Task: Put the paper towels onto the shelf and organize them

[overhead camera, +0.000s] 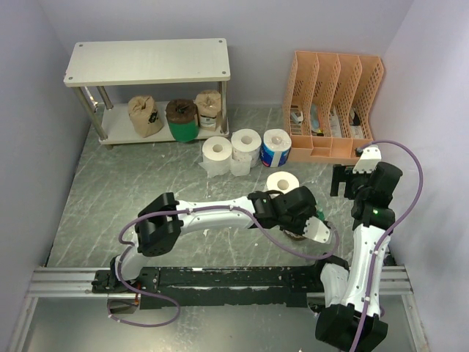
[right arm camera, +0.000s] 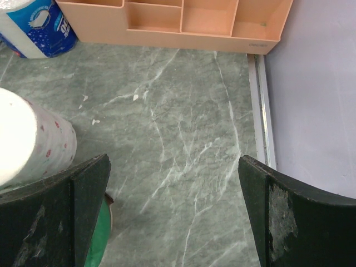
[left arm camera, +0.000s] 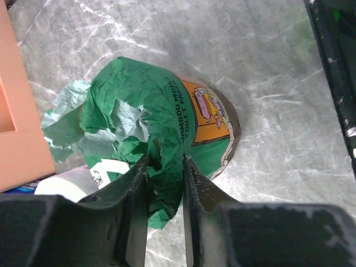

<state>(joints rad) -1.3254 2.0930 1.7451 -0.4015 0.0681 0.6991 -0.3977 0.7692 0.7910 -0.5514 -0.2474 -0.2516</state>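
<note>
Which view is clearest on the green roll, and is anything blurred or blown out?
Left wrist: the green-wrapped roll is sharp and its label readable; the left gripper pinching its wrap looks soft up close. Right wrist: the white roll is washed out on top, and the open right gripper is dark and soft. Top external: light is even, but that roll is mostly hidden.

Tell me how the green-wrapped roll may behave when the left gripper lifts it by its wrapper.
The green-wrapped roll is probably light and soft. The left gripper seems to pinch only crumpled, torn wrapper, so it may tear or slip. Its round body could roll on the smooth table if dropped.
</note>
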